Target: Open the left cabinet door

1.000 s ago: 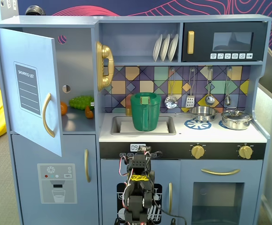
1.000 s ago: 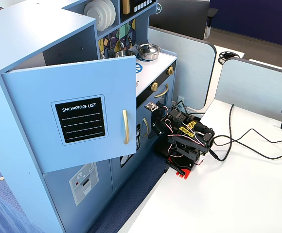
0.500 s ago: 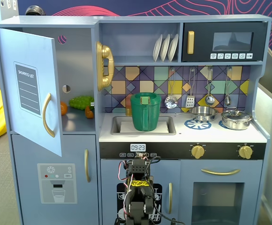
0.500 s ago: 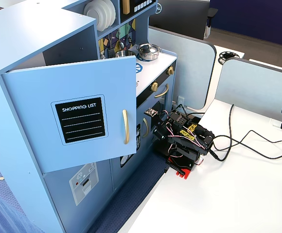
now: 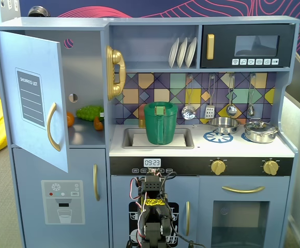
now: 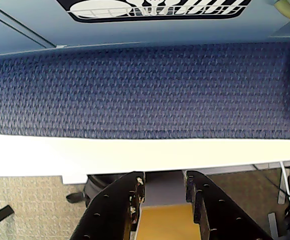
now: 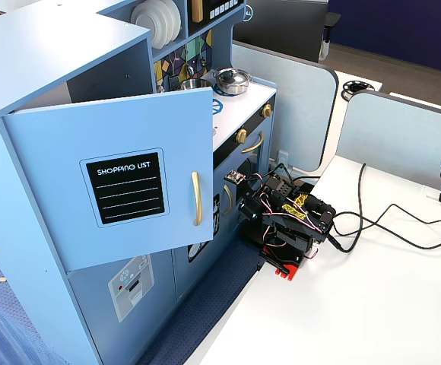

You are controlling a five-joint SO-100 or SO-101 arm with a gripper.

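Observation:
The left cabinet door point(image 5: 33, 98) is light blue with a "SHOPPING LIST" panel and a gold bar handle point(image 5: 51, 126). It stands swung open, and toy fruit point(image 5: 89, 112) shows on the shelf behind it. In the other fixed view the door point(image 7: 122, 182) juts out from the fridge with its handle point(image 7: 196, 198) at the free edge. My arm point(image 7: 289, 217) sits folded low on the white table, well below and to the right of the door. My gripper point(image 6: 165, 175) shows in the wrist view with the jaws apart and nothing between them.
Below the open door is the blue door with the dispenser graphic point(image 5: 62, 201). My arm point(image 5: 152, 212) stands in front of the dishwasher door. A green jug point(image 5: 160, 123) sits in the sink. Blue carpet point(image 6: 135, 90) lies between the table edge point(image 6: 85, 155) and the kitchen. Cables point(image 7: 372, 220) trail across the table.

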